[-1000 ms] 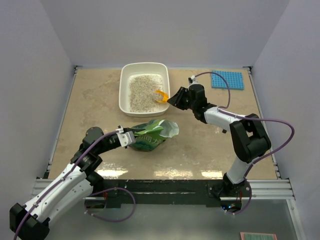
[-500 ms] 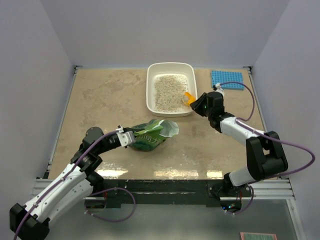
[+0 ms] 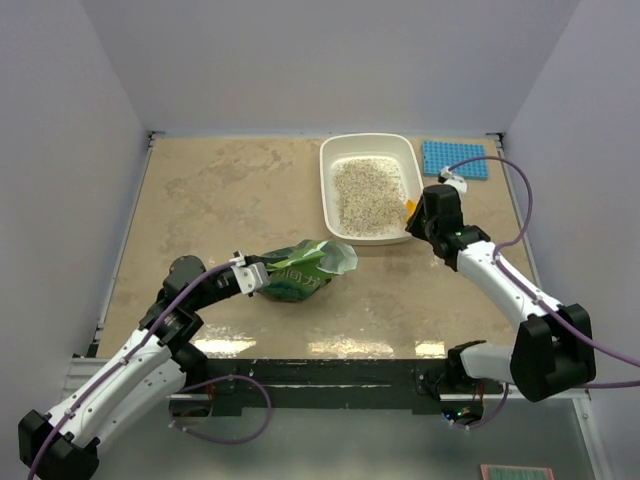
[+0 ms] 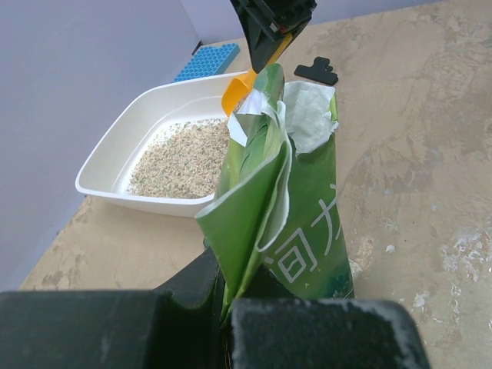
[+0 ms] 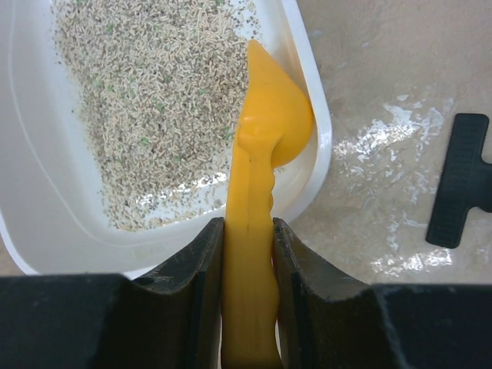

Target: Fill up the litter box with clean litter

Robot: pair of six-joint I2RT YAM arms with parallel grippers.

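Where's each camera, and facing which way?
Top external: above, behind the robot, looking down at the tan table; left arm, right arm show.
Left wrist: low, facing past the crinkly green bag to the white plastic litter box; left gripper below.
Right wrist: looking along the right gripper and its orange-yellow plastic scoop onto that box.
Shared: black clip, both wrists.

Overhead view looks down from behind — both close wrist views share the litter box [image 4: 138, 200].

White litter box [image 3: 326, 185], beige speckled litter [image 3: 367, 192], orange scoop [image 5: 269, 127], green bag [image 3: 300, 276], blue studded mat [image 3: 435, 152]
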